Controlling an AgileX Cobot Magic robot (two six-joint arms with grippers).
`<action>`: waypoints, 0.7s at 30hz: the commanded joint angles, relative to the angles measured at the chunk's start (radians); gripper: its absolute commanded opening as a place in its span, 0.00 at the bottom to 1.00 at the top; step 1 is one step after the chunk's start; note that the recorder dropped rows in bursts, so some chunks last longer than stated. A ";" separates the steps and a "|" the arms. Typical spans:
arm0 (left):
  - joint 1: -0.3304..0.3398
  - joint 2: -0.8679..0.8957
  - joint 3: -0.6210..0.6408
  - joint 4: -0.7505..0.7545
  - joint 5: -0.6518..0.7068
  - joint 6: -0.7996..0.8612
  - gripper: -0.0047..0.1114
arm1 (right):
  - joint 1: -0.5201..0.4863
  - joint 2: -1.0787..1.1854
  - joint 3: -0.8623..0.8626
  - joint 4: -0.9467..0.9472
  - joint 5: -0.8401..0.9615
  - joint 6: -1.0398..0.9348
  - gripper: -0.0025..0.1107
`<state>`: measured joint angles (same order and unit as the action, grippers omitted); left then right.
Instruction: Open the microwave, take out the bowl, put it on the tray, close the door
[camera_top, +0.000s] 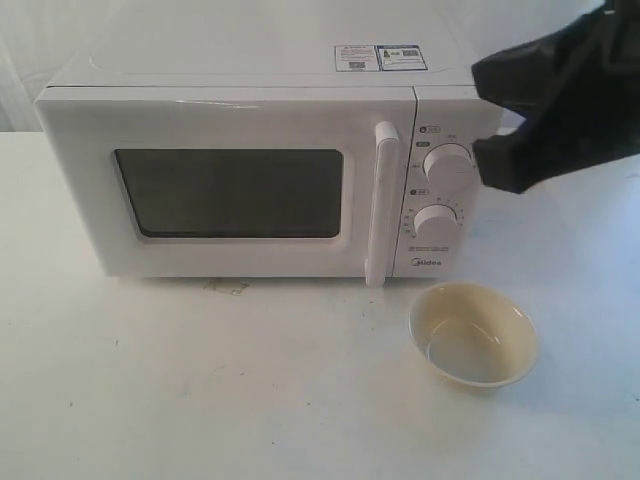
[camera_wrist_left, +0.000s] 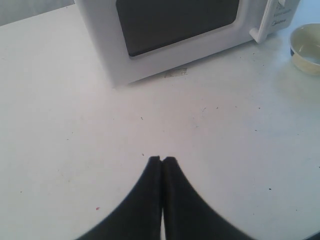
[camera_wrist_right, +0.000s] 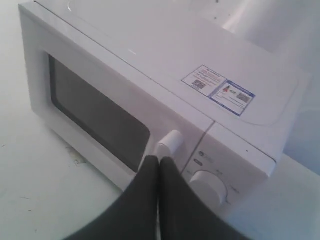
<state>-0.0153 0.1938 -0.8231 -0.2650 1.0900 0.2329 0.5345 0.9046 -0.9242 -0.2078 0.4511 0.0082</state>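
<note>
Near left: left tool (camera_wrist_left: 162, 160), pinched shut, empty, over the desk (camera_wrist_left: 75, 125). Far centre: one microwave (camera_top: 250, 75), likely heavy; one door (camera_top: 230, 195), closed, with one stiff handle (camera_top: 382, 205) to pull. At its right end: right tool (camera_wrist_right: 159, 159), closed, empty. Near right on desk: one bowl (camera_top: 473, 333), likely light, slick, breakable; take by rim.

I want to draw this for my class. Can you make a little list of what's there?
microwave: white, on the table
door: shut
bowl: cream, looks empty, on the table in front of the knobs
left gripper: shut, over bare table
right gripper: shut, holding nothing, near the handle top
</note>
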 joint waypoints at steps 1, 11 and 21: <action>-0.008 -0.007 -0.003 -0.004 0.001 -0.009 0.04 | -0.093 -0.087 0.097 -0.006 -0.052 -0.008 0.02; -0.008 -0.007 -0.003 -0.004 0.001 -0.009 0.04 | -0.298 -0.369 0.377 0.038 -0.084 -0.008 0.02; -0.008 -0.007 -0.003 -0.003 0.001 -0.006 0.04 | -0.413 -0.742 0.656 0.063 -0.117 -0.008 0.02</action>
<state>-0.0153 0.1938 -0.8231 -0.2650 1.0900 0.2329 0.1434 0.2595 -0.3348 -0.1601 0.3558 0.0082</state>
